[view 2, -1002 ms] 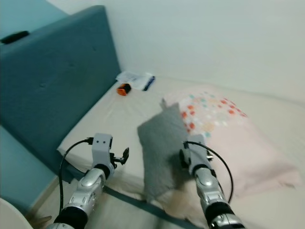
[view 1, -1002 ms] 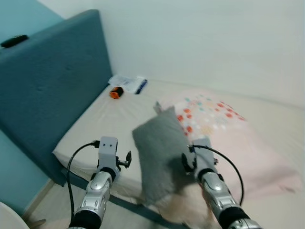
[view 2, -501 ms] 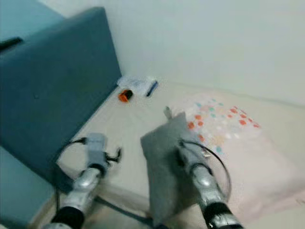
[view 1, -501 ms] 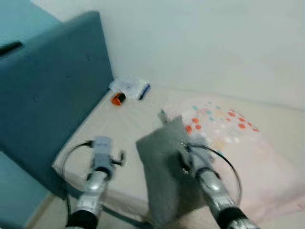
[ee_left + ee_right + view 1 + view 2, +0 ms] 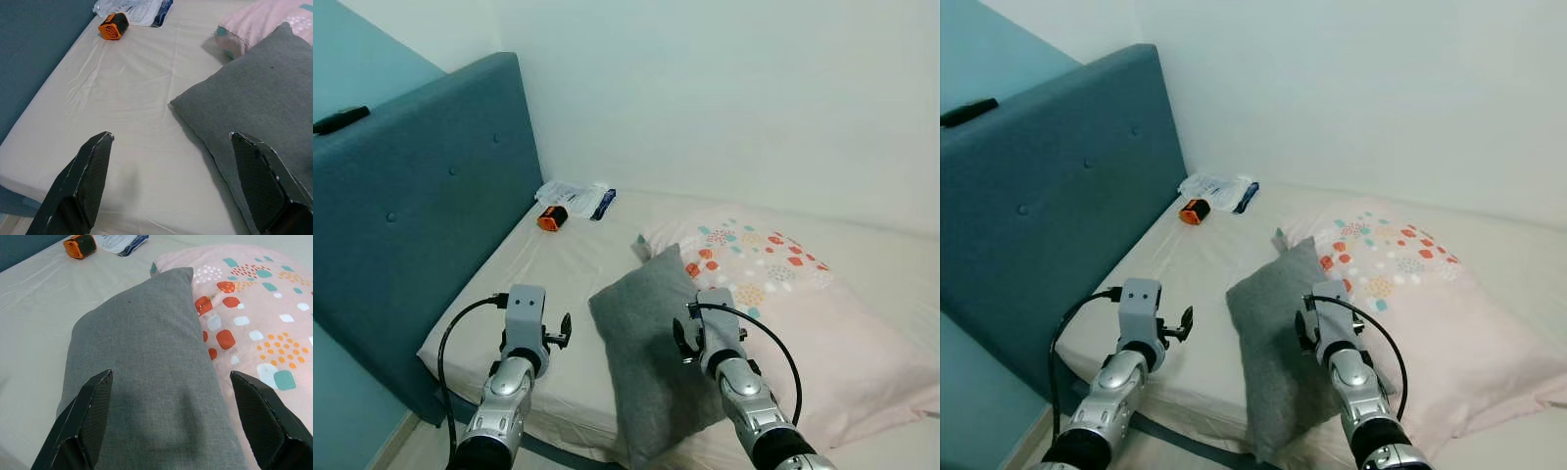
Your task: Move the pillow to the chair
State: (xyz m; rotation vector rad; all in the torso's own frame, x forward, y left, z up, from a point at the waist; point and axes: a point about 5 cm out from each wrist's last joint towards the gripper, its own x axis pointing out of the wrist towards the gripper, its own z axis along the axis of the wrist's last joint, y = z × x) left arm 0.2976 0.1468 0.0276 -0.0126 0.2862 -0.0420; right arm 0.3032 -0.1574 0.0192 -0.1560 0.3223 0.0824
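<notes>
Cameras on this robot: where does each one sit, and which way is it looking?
Left eye view: on the head, looking down at the bed; both silver arms show, grey pillow between them.
Right eye view: beside it, same scene.
Left wrist view: on the left arm, looking along the open left gripper at the sheet.
Right wrist view: on the right arm, looking along the open right gripper over the grey pillow and pink patterned pillow.
Both wrist views share the orange object.

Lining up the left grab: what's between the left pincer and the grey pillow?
Bare sheet only. In the left wrist view, the open left pincer hangs over the bed; the grey pillow begins beside one finger.
</notes>
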